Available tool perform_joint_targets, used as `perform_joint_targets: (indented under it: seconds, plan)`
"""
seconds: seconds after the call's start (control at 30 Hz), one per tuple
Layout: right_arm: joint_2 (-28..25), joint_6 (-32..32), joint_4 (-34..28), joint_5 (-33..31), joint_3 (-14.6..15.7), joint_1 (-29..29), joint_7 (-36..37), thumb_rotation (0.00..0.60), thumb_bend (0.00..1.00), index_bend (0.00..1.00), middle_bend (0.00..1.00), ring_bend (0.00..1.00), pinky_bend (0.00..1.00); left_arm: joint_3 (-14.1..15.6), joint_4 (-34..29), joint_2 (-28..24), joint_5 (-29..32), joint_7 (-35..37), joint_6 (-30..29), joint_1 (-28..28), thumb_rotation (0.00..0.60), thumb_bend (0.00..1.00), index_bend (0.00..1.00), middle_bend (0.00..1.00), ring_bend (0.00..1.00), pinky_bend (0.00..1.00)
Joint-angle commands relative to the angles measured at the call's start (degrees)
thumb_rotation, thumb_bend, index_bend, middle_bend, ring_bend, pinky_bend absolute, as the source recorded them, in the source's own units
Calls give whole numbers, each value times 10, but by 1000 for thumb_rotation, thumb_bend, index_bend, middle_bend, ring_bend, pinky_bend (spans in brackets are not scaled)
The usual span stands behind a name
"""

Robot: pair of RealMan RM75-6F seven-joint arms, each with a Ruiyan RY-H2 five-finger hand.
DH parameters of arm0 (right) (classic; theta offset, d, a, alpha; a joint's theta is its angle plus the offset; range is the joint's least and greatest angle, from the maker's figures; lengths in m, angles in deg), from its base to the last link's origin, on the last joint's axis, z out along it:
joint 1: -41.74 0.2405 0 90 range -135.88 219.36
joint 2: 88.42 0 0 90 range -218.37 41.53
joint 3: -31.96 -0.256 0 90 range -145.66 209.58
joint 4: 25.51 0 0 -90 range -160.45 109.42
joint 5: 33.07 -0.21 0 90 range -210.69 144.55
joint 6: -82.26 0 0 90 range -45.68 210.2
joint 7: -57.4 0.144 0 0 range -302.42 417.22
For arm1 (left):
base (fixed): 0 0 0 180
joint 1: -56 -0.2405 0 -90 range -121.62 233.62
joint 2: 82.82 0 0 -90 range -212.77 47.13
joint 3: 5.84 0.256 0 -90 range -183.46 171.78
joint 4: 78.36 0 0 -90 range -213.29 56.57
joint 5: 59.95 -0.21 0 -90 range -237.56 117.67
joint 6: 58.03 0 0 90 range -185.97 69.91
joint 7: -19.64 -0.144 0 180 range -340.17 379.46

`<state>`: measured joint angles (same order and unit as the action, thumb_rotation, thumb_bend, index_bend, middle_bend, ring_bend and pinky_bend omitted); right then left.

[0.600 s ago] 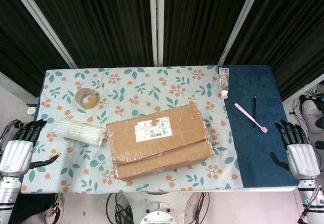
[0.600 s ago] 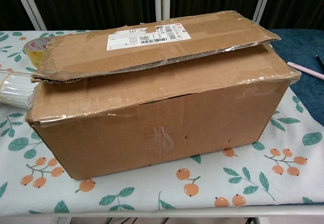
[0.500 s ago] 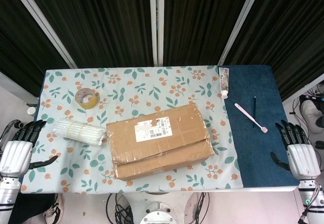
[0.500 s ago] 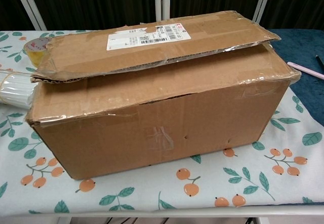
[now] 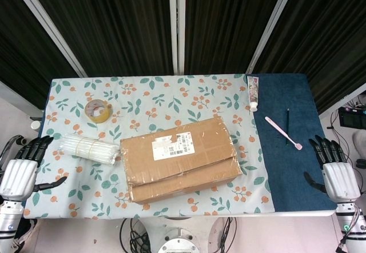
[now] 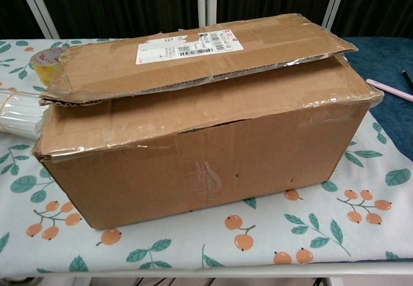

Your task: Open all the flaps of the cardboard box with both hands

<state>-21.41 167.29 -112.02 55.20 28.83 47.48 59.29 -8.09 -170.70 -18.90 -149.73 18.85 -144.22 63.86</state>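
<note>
A brown cardboard box stands at the middle of the table, near its front edge. Its top flaps lie folded down; the far flap with the white label overlaps the near one and sits slightly raised. My left hand hangs off the table's left edge, fingers apart, holding nothing. My right hand is at the front right corner of the table, fingers spread and empty. Both hands are well away from the box. Neither hand shows in the chest view, where the box fills most of the frame.
A bundle of white rods lies just left of the box. A yellow tape roll sits behind it. On the blue mat at the right lie a pink toothbrush, a dark pen and a tube.
</note>
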Motion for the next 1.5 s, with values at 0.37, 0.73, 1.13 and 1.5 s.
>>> perform_joint_targets:
  seconds: [0.37, 0.73, 1.13, 1.5]
  plan:
    - [3, -15, 5, -6, -2, 8, 2, 600, 200, 0, 0, 0, 0, 0, -5, 4, 1, -3, 9, 5, 421, 31, 89, 103, 91, 210]
    - [5, -18, 16, -12, -2, 7, 12, 600, 201, 0, 0, 0, 0, 14, -60, -9, -73, 56, 10, 28, 391, 23, 89, 103, 91, 210]
    - [4, -12, 21, -13, 0, 1, 23, 600, 201, 0, 0, 0, 0, -20, -155, 39, -106, -64, 79, 101, 237, 0, 91, 129, 91, 208]
    - [6, -17, 34, -17, -2, 3, 37, 600, 200, 0, 0, 0, 0, -31, -173, 105, -61, -166, 155, 148, 262, 0, 89, 121, 91, 205]
